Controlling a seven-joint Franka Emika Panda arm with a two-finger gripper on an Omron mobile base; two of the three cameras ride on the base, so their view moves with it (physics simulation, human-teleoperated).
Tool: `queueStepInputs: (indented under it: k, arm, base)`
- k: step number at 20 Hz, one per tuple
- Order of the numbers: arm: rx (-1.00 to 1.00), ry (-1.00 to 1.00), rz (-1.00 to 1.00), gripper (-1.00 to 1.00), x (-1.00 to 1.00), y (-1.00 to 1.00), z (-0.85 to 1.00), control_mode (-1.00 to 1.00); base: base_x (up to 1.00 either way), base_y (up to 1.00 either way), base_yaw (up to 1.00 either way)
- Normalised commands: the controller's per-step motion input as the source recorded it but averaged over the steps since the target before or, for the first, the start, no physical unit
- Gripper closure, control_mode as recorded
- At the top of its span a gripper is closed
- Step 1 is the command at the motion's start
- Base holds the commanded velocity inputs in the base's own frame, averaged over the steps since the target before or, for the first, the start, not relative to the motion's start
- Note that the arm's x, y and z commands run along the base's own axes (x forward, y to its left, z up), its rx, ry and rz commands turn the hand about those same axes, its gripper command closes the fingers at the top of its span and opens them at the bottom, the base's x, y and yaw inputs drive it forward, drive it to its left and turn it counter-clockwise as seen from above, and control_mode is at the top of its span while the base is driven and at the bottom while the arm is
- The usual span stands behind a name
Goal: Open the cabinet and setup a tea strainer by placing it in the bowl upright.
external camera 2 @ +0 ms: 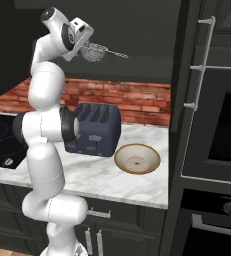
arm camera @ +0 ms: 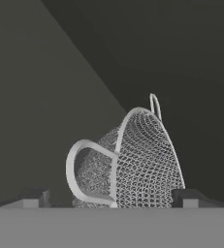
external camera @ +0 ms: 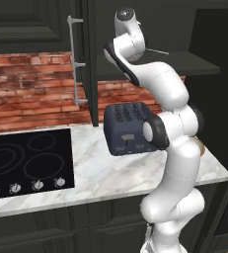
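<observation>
Both doors of the black cabinet (external camera: 90, 59) stand open, and my arm reaches up into it. The tea strainer (external camera 2: 95, 51), a silver mesh basket with a thin handle pointing right, lies tilted on the cabinet shelf (external camera: 189, 63). My gripper (external camera 2: 88, 45) is open right at the basket. In the hand view the strainer (arm camera: 133, 162) sits between the two spread fingertips (arm camera: 187, 197), with a gap on the left side only. The tan bowl (external camera 2: 137, 159) rests on the marble counter, to the right of the toaster.
A dark blue toaster (external camera 2: 94, 129) stands on the counter (external camera: 105, 173) under the cabinet. A black cooktop (external camera: 26, 160) lies at the left. The right cabinet door (external camera 2: 187, 65) with its silver handle juts forward beside a built-in oven (external camera 2: 217, 130). A brick wall backs the counter.
</observation>
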Motion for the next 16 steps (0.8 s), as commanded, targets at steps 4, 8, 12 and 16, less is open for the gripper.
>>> queueStepInputs:
  k: [4, 8, 12, 16]
  arm:
    - [0.04, 0.00, 0.00, 1.00, 0.00, 0.00, -0.14, -1.00]
    - [0.03, 0.00, 0.00, 1.00, 0.00, 0.00, -0.09, -1.00]
    - [0.00, 0.01, 0.00, 1.00, 0.00, 0.05, -0.04, -1.00]
    - [0.00, 0.00, 0.00, 1.00, 0.00, 0.00, 0.00, -1.00]
  base:
    - [0.00, 0.00, 0.00]
    - [0.00, 0.00, 0.00]
    - [0.00, 0.00, 0.00]
    - [0.00, 0.00, 0.00]
